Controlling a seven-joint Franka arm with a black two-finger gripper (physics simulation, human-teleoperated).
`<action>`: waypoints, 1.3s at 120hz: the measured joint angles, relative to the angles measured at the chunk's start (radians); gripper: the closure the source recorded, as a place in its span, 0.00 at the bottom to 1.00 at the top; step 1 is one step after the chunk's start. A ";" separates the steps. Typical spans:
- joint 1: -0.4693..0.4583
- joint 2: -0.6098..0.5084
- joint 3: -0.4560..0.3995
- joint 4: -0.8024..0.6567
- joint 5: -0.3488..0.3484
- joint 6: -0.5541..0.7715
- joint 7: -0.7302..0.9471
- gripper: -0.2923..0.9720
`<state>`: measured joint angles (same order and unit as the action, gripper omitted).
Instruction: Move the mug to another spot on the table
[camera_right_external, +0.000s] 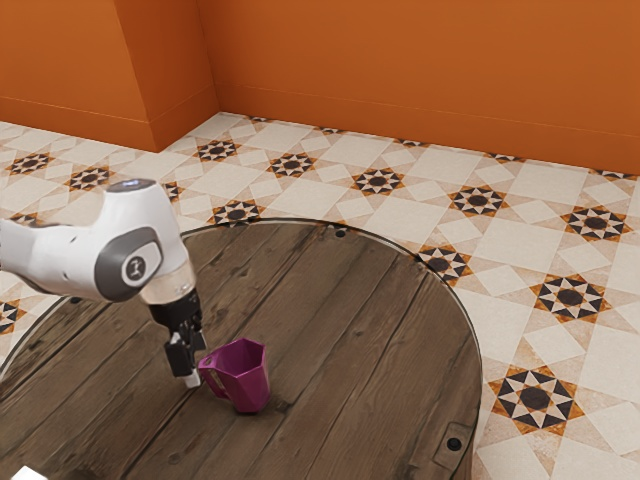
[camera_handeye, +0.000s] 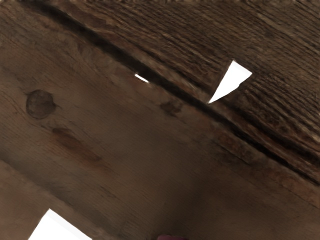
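Exterior view is showing the claw (camera_right_external: 190, 372) being held low at the rim of the purple mug (camera_right_external: 240, 373), on the side facing the exterior view's left. The mug is being carried by the round wooden surface (camera_right_external: 350, 310), in its near part and well apart from its edge on the exterior view's right. The mug is appearing slightly tilted. Whether the claw is closed on the mug's wall or only being pressed beside it cannot be told.

The step in hand is being judged as the taking hold of the mug, with the move to a new spot not yet done. The next move is calling for a firm hold on the wall to be secured. A gentle lift is then being called for, and a carry to bare wood elsewhere on the surface.

The mug's mouth is being turned upward and nothing is being seen inside it, though its bottom is being hidden by its own wall.

Wrist view is showing dark planks (camera_handeye: 150, 150) close under the hand, with a purple sliver at the lower edge, probably the mug.
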<state>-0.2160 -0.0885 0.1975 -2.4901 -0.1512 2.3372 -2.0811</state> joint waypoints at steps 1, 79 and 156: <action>0.000 0.002 0.000 0.000 0.000 0.002 -0.001 0.23; -0.026 0.083 -0.020 0.002 -0.007 0.096 -0.038 0.23; -0.026 0.029 -0.018 0.000 -0.052 0.106 -0.039 0.69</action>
<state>-0.2421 -0.0597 0.1798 -2.4898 -0.2033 2.4429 -2.1201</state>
